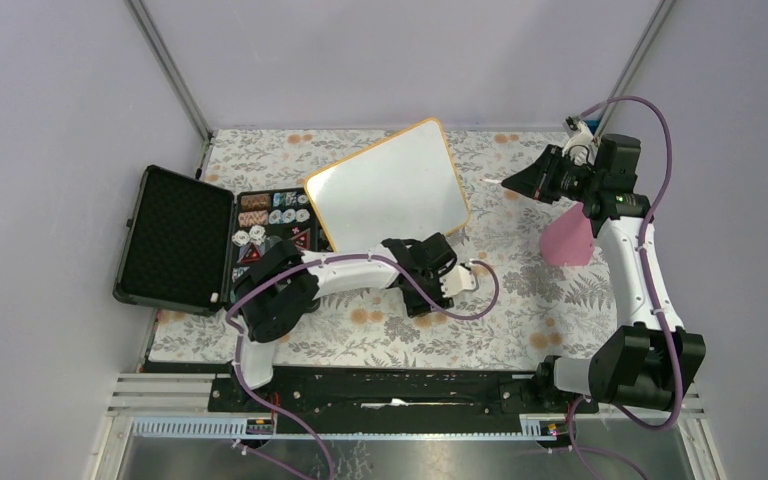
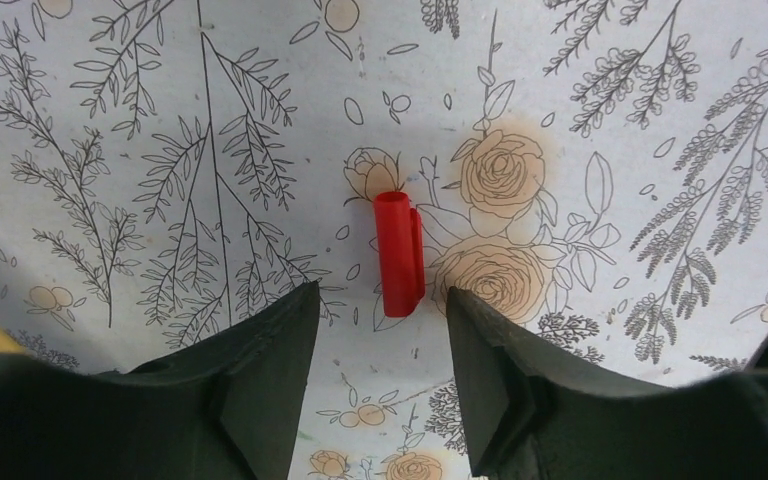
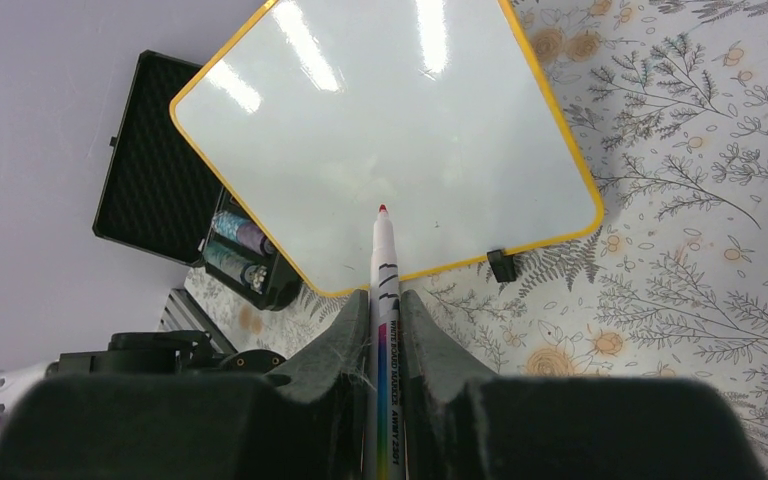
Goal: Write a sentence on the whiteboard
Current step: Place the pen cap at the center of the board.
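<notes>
Seen from above, a rectangular glossy whiteboard (image 1: 390,190) with a thin yellow-tan frame and rounded corners lies skewed at the centre of a floral-patterned desk (image 1: 380,335). Its surface is blank. An open, foam-lined black case (image 1: 175,240) sits at its 9 o'clock side, and the board's corner appears to overlap the case's tray. At the board's 3 o'clock, clear of its edge, the right tool (image 1: 513,183) is clamped on a white marker pen (image 3: 384,250) whose bare red tip points toward the board. A pink object (image 1: 567,242), too indistinct to name, stands at that tool's 5 o'clock. At the board's 5 o'clock, the left tool (image 2: 380,335) hangs low over the desk, jaws parted and gripping nothing. A small red cap (image 2: 398,255) lies on the desk just ahead of its fingers. The pen looks uncapped, so the step in hand is likely bringing the tip to the board. The next move probably calls for the right arm to travel toward 9 o'clock, lower until the tip just touches, and press lightly so the board does not slide.
</notes>
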Action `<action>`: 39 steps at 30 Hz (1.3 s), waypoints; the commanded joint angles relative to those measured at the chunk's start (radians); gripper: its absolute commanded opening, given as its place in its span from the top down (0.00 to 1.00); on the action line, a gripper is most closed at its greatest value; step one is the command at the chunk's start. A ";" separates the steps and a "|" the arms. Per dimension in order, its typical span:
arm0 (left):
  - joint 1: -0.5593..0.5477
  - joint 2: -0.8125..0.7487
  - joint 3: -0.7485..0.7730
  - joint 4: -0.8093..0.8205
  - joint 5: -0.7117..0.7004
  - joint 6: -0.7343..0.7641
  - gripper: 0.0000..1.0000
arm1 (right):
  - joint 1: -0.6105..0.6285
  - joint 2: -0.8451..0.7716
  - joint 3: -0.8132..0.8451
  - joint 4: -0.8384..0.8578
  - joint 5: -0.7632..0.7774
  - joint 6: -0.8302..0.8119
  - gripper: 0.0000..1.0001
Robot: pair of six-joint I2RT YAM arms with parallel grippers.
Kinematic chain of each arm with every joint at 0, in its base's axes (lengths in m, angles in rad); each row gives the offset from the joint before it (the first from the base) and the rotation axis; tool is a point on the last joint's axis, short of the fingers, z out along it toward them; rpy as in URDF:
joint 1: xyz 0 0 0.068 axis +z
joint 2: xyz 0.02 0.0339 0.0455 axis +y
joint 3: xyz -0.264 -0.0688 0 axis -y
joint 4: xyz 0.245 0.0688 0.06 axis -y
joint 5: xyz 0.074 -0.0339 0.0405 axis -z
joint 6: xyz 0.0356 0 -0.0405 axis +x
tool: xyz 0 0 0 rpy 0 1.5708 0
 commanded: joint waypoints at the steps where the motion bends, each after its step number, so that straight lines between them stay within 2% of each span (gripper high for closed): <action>1: 0.008 -0.052 0.077 -0.047 0.041 -0.026 0.39 | 0.000 0.003 0.017 0.026 -0.051 -0.014 1.00; 4: 0.031 -0.096 0.102 -0.057 0.067 -0.053 0.27 | 0.001 0.009 0.022 0.027 -0.064 -0.018 1.00; 8: 0.076 -0.190 0.124 -0.066 0.122 -0.081 0.16 | 0.002 0.027 0.035 0.026 -0.077 -0.024 1.00; 11: 0.136 -0.279 0.118 -0.061 0.205 -0.099 0.13 | 0.016 0.047 0.050 0.026 -0.085 -0.030 1.00; 16: 0.310 -0.428 0.062 -0.035 0.363 -0.189 0.14 | 0.078 0.073 0.079 0.025 -0.078 -0.053 1.00; 23: 0.692 -0.658 -0.116 0.076 0.510 -0.339 0.21 | 0.238 0.108 0.142 0.012 -0.058 -0.132 1.00; 26: 0.805 -0.720 -0.183 0.116 0.532 -0.385 0.22 | 0.297 0.130 0.160 0.019 -0.052 -0.150 1.00; 33: 0.971 -0.718 -0.252 0.157 0.562 -0.436 0.24 | 0.389 0.164 0.152 0.048 -0.046 -0.169 1.00; 39: 0.985 -0.622 -0.209 0.147 0.558 -0.361 0.29 | 0.408 0.158 0.134 0.061 -0.045 -0.170 1.00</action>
